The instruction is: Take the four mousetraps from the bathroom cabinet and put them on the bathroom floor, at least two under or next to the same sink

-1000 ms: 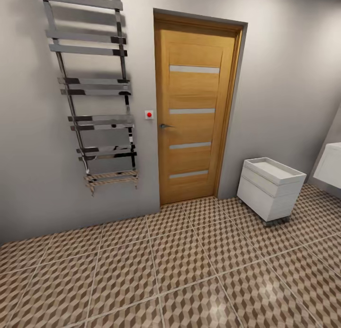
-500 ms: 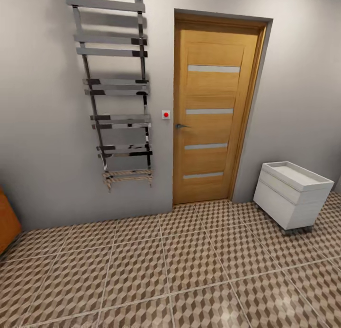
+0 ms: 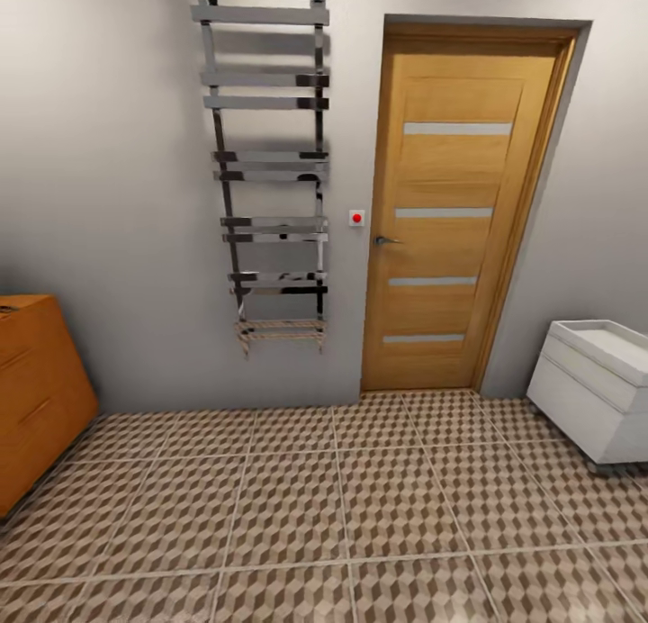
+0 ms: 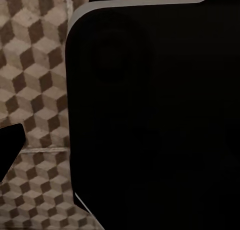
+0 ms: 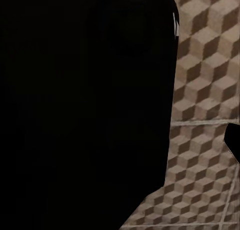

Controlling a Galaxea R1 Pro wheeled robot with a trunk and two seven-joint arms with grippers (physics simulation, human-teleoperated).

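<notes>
Orange-brown cabinet (image 3: pixel 36 398) at head view's left

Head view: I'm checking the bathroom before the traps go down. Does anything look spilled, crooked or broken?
Nothing stands out. The bathroom floor is free of spills, the door is shut, the towel rail hangs straight, and the cabinet and white drawer unit stand level.

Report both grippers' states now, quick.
Left gripper: cannot be told; the left wrist view is mostly blocked by a dark body over the bathroom floor.
Right gripper: cannot be told; the right wrist view is blocked the same way.
</notes>
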